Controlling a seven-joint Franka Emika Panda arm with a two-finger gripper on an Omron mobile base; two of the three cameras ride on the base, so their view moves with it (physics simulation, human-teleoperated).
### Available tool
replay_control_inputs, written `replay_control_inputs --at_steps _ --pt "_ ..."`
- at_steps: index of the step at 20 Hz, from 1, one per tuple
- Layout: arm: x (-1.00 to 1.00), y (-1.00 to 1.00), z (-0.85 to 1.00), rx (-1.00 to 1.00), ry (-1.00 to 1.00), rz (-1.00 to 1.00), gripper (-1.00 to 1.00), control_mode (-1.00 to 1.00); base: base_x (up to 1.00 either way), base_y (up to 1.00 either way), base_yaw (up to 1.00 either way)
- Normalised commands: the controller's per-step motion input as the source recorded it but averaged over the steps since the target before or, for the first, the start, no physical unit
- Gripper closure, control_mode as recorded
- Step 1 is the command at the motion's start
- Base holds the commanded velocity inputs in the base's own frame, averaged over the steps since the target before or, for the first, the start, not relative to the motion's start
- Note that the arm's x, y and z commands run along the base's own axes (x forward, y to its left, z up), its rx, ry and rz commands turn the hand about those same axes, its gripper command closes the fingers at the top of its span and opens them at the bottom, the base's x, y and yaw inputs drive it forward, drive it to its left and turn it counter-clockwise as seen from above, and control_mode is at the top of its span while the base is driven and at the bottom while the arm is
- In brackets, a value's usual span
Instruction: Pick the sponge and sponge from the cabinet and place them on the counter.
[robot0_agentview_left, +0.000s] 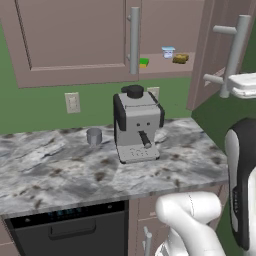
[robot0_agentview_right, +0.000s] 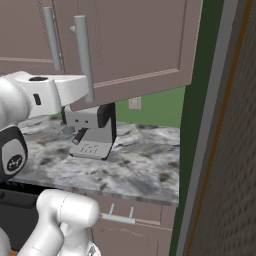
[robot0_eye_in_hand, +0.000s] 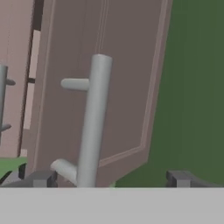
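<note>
The left base view looks into the cabinet, whose right-hand door stands swung out toward the camera, baring the bottom shelf. On that shelf sit the 2 sponges: the green sponge at the left, just behind the closed door's bar handle, and the tan-brown sponge toward the right, with a small white cup between them and a little farther back. The 3 stand apart from one another. Below, on the marble counter, a grey coffee machine stands near the middle with a small grey cup just to its left, and a dark dishwasher front sits under the counter edge. The right base view gives none of the shelf: there the open door is seen from its outer face and hides the interior, while the coffee machine shows beneath it on the counter. The hand view shows what neither base camera does: the gripper with its 2 fingertips spread wide, one on each side of the open door's handle, the bar standing between them nearer the left tip, neither tip clearly touching it.
</note>
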Motion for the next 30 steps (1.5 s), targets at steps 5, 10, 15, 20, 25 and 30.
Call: replay_control_inputs --at_steps 5,10,15,20,25,30 --pt "-0.33 0.26 0.00 -0.01 0.00 -0.11 -1.00 -1.00 0.00 0.00 0.00" --pt "-0.23 0.29 0.00 0.00 0.00 -0.09 -1.00 -1.00 0.00 0.00 0.00" --pt "-0.14 0.34 0.00 0.00 -0.01 -0.07 -1.00 -1.00 0.00 0.00 0.00" --pt "0.00 0.38 0.00 0.00 -0.01 -0.08 -1.00 -1.00 0.00 0.00 0.00" --pt "0.02 0.33 -0.03 0.00 -0.04 -0.09 -1.00 -1.00 0.00 0.00 0.00" --pt "0.04 0.33 -0.05 -0.01 -0.04 -0.10 -1.00 -1.00 0.00 0.00 0.00"
